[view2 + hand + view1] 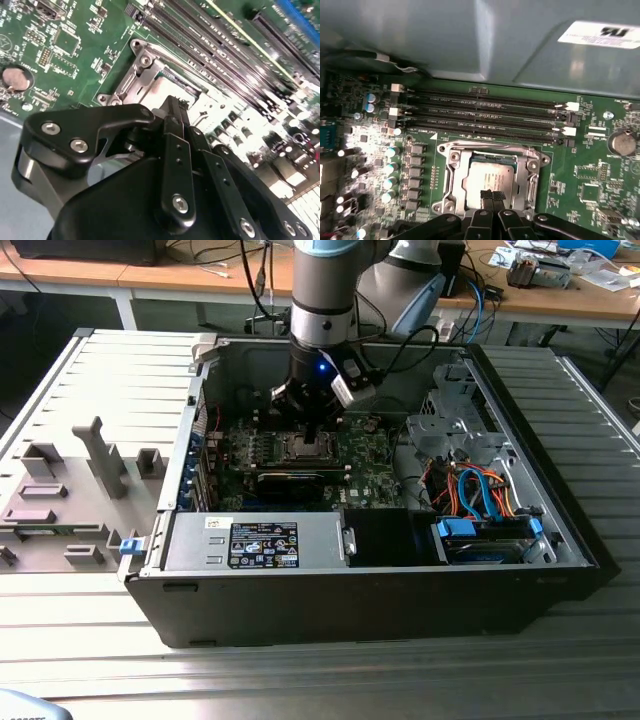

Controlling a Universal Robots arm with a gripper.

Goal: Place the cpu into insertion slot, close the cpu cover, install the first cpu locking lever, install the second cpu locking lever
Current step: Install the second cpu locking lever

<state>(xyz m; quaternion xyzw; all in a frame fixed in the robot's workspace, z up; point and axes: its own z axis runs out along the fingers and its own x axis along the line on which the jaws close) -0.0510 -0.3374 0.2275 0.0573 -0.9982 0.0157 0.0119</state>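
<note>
- First wrist view: cpu [487,180] sits in the insertion slot [451,186], cpu cover [520,177] down around it.
- tool [491,196] fingertips pinched narrow, holding nothing, over the cpu's near edge.
- Exterior view: tool [312,432] deep inside the case [560,530], walls close all round.

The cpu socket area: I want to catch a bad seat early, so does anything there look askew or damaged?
Nothing stands out. The cpu lies flat and square under the closed cpu cover, with the gripper at its edge.
</note>
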